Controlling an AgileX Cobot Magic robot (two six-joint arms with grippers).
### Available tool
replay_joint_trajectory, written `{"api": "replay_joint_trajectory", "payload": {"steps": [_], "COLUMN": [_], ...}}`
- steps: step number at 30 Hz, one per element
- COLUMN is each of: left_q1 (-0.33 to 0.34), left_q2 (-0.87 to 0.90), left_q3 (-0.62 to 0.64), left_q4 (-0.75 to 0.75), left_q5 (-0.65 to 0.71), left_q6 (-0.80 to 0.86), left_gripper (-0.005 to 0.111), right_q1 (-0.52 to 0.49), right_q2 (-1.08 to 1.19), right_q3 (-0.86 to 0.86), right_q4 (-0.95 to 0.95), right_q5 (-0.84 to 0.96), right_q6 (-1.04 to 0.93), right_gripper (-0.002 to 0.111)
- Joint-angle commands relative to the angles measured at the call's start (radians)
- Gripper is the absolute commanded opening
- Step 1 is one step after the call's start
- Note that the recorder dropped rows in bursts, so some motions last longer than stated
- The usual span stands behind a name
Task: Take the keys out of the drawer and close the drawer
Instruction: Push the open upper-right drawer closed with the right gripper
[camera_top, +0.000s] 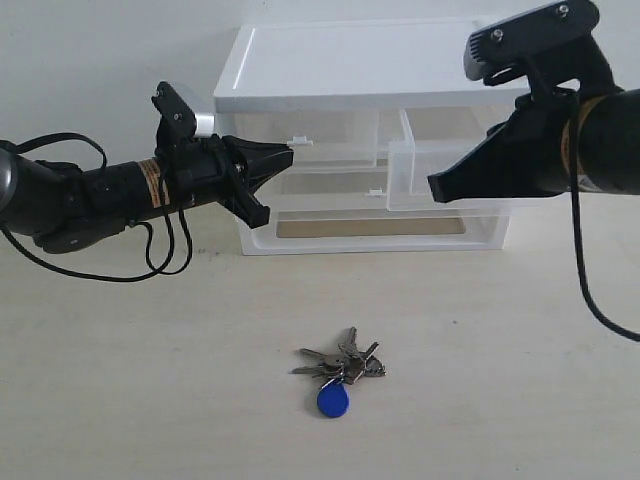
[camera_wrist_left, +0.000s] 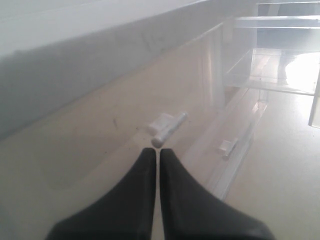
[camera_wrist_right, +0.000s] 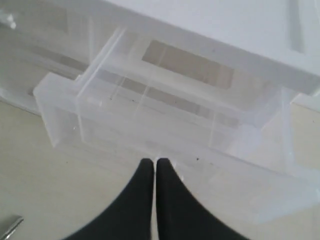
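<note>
Both jaws clenched, empty; keys (camera_top: 341, 372) on table (camera_top: 150, 390); open drawer (camera_top: 412, 172) partly hidden behind right arm (camera_top: 600, 140).

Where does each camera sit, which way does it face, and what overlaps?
Exterior: faces the white cabinet head-on; both arms show, keys on the table.
Left wrist: behind the shut left gripper, facing a white tab handle.
Right wrist: behind the shut right gripper, facing the drawer.
Shared: exterior and right wrist show it pulled out.
</note>
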Motion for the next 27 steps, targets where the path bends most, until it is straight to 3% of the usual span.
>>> {"api": "replay_joint_trajectory", "payload": {"steps": [1,15,21,27], "left_q1": [0.018,0.018,0.018,0.018], "left_q2": [0.001,0.001,0.001,0.001], "left_q3": [-0.024,-0.024,-0.024,-0.024], "left_q4": [-0.234,-0.218,-0.242,-0.242], "left_q5": [0.103,0.092,0.093,0.093], "left_q6": [0.007,-0.01,0.007,0.023], "left_gripper": [0.004,0.004,0.004,0.004], "right_q1": [-0.002,-0.004,-0.098,-0.196], "right_q2": [0.093,0.215,0.262,0.313], "right_q3": [0.001,-0.201,-0.23,-0.248], "right_q4": [-0.004,-0.231,-0.242,-0.254], "right_q5": [-0.026,0.088,-0.082,-0.142], "right_q6": [-0.007,0.038,0.141,0.191], "right_gripper": [0.0,0.0,0.0,0.0]}}
